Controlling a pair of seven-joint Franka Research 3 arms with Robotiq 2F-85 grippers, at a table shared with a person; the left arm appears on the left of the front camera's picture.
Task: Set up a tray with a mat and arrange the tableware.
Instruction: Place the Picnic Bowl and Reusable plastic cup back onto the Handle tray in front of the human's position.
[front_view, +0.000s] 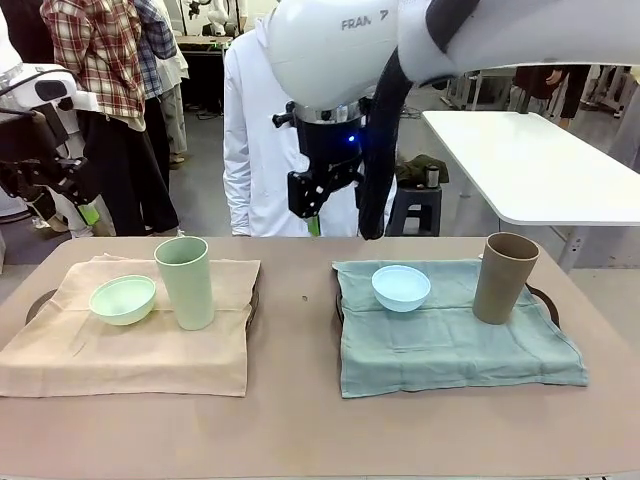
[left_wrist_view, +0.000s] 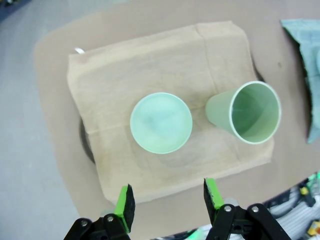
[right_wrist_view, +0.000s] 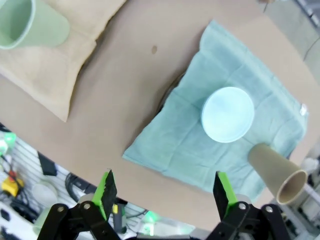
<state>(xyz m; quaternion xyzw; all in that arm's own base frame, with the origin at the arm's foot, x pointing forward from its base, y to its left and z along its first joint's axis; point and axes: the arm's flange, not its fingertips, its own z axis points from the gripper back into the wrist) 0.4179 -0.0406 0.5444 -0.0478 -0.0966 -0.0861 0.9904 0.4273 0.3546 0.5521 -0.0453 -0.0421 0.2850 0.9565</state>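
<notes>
Left fingers, parted with nothing between the green pads, are raised well above the table; directly beyond the tips lies a beige mat spread over a dark tray, whose rim shows at the mat's edge. On this mat the green bowl sits straight ahead of the gap, and the green cup stands upright just beside it, toward the right-hand finger, the two not touching. Right fingers, spread fully apart and likewise empty, are also raised above the table; ahead of them lies a teal mat, carrying the blue bowl ahead of the right-hand finger and the brown cup nearer that finger, close to the mat's edge. In the front view the left gripper is held off the table's left end, beyond the beige mat, and the right gripper hangs high above the far edge, between the two mats; the blue bowl lies below and slightly to its right, the brown cup farther right at the teal mat's far corner. A person in white stands behind the table.
</notes>
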